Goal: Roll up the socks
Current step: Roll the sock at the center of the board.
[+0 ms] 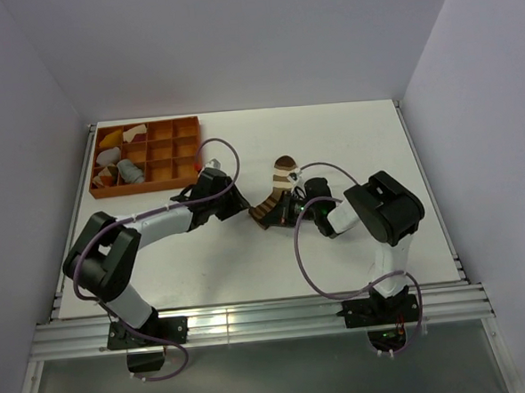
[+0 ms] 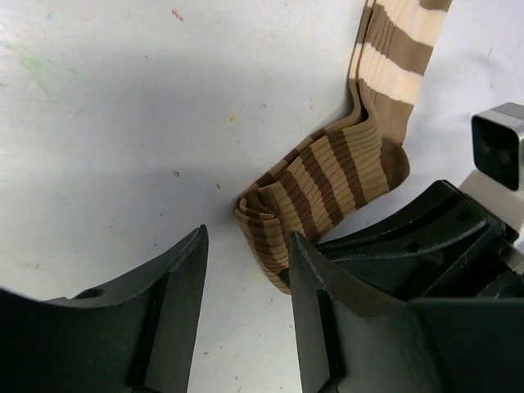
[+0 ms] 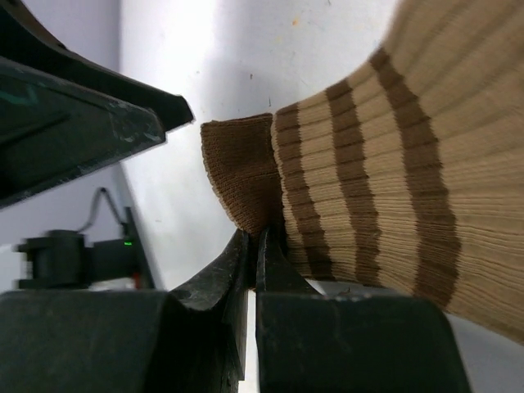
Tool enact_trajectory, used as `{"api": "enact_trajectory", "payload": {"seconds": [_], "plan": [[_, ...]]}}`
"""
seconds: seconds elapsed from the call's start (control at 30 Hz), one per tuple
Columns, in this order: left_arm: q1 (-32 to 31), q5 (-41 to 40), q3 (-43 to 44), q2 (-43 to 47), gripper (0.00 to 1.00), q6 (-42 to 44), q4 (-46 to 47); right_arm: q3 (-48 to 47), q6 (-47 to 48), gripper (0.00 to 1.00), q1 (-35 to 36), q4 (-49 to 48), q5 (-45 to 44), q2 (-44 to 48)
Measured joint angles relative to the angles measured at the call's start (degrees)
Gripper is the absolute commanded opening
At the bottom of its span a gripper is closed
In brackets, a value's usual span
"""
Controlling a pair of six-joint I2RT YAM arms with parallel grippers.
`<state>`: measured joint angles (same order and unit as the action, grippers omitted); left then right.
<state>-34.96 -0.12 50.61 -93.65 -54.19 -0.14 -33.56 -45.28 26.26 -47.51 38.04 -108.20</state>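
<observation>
The brown sock with white stripes (image 1: 276, 196) lies mid-table, its near end folded into a loose roll (image 2: 274, 217). My left gripper (image 1: 242, 204) is open and low over the table. Its jaws (image 2: 247, 237) stand just in front of the rolled end, with the right finger beside the roll. My right gripper (image 1: 292, 209) is shut on the sock's brown edge (image 3: 241, 168), and the jaws (image 3: 258, 233) pinch the fabric. The right gripper's body also shows in the left wrist view (image 2: 434, 237). A grey sock (image 1: 130, 172) lies in the orange tray.
The orange compartment tray (image 1: 146, 190) stands at the back left with yellow and white cloth pieces (image 1: 134, 133) in its left cells. White walls close in the table on three sides. The two arms' cables loop over the table's middle.
</observation>
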Motion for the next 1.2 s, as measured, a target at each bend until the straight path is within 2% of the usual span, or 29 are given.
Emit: {"api": "enact_trajectory", "payload": {"seconds": [0.33, 0.63, 0.97, 1.2], "plan": [[-1.4, 1.9, -0.2, -3.9, 0.45, -0.8, 2.3, 1.0, -10.1, 0.0, -2.1, -9.5, 4.2, -5.5], [-1.9, 1.8, -0.2, -6.1, 0.45, -0.8, 4.0, 0.9, -12.3, 0.0, -2.7, -10.4, 5.3, -6.4], [-2.1, 2.0, -3.2, -5.7, 0.57, -1.9, 10.3, 0.8, -13.7, 0.0, -3.4, -11.3, 6.6, -7.6], [-2.2, 2.0, -6.0, -4.6, 0.56, -2.6, 14.0, 0.7, -13.9, 0.0, -3.4, -11.3, 6.7, -7.6]]}}
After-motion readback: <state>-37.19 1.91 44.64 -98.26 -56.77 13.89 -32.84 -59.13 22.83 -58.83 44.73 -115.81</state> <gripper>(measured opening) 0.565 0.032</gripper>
